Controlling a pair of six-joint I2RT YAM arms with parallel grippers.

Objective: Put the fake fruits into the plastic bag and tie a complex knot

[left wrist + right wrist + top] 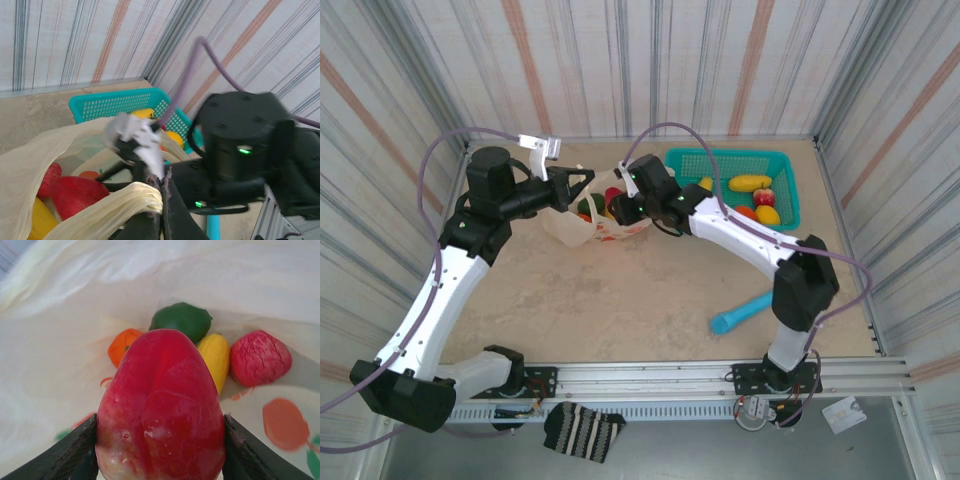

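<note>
The plastic bag point(563, 226) stands open at the back middle of the table. My left gripper point(162, 186) is shut on its bunched cream handle point(131, 199) and holds that side up; from above the gripper point(586, 179) sits at the bag's left rim. My right gripper point(159, 444) is shut on a large glossy red fruit point(160, 400) inside the bag's mouth, seen from above as the gripper point(617, 204). Beneath it in the bag point(55, 370) lie a dark green piece point(182, 320), an orange round point(123, 346), a yellow fruit point(215, 358) and a rough red fruit point(260, 358).
A teal mesh basket point(788, 166) at the back right holds a yellow fruit point(750, 183), a red apple point(763, 197) and another yellow fruit point(767, 214). A blue stick point(740, 313) lies near the right arm's base. A striped cloth point(582, 431) hangs off the front rail.
</note>
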